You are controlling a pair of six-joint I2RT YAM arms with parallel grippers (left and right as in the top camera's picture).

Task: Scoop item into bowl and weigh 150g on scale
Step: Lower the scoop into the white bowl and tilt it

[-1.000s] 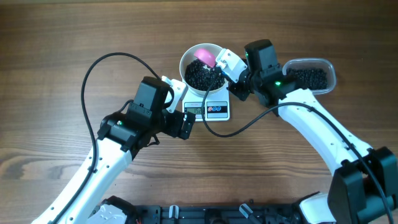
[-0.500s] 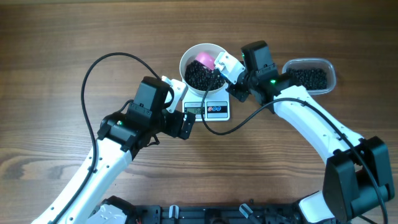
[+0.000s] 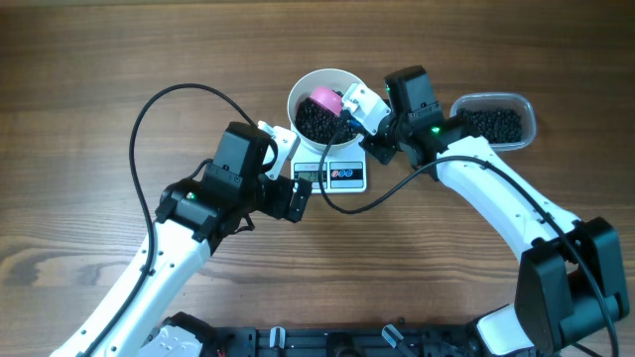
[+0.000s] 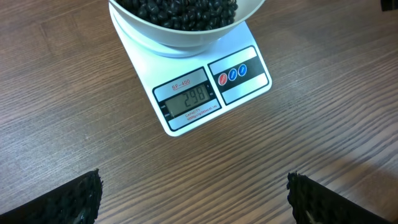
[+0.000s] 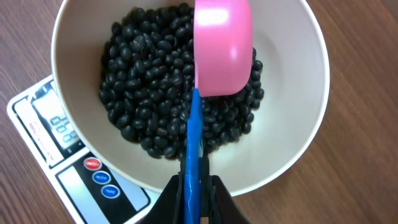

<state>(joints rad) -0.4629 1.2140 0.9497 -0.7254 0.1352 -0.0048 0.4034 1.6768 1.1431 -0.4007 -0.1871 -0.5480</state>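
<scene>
A clear rounded-rectangular plastic tub (image 3: 528,114), part-filled with dark beans, sits on the brown wooden table (image 3: 99,59) just beyond the right arm's wrist. A black cable (image 3: 149,109) loops over the table from the left arm.

The round plain white bowl (image 3: 298,94) stands on the small white rectangular digital scale (image 3: 347,178) and holds a loose heap of tiny round black beans (image 5: 149,81). The right gripper (image 5: 194,190) is clamped narrow on the blue handle (image 5: 193,137) of a pink plastic scoop (image 5: 222,50). The scoop's cup hangs over the beans inside the bowl, bottom side up to the wrist camera. The left gripper (image 4: 193,186) hovers over bare wood in front of the scale, its fingers spread wide and holding nothing.

From overhead, the right wrist covers the bowl's right rim and part of the scale. In the left wrist view only the bowl's near edge shows, and the finger pads (image 4: 81,199) are cut off at the bottom corners. The grey display (image 4: 186,102) shows digits that look like 298, with any decimal point too small to tell; three round buttons (image 4: 232,74) sit beside it.

Compared with a second ago, the scoop and right wrist have moved slightly down, closer to the beans. The left arm has not moved.
</scene>
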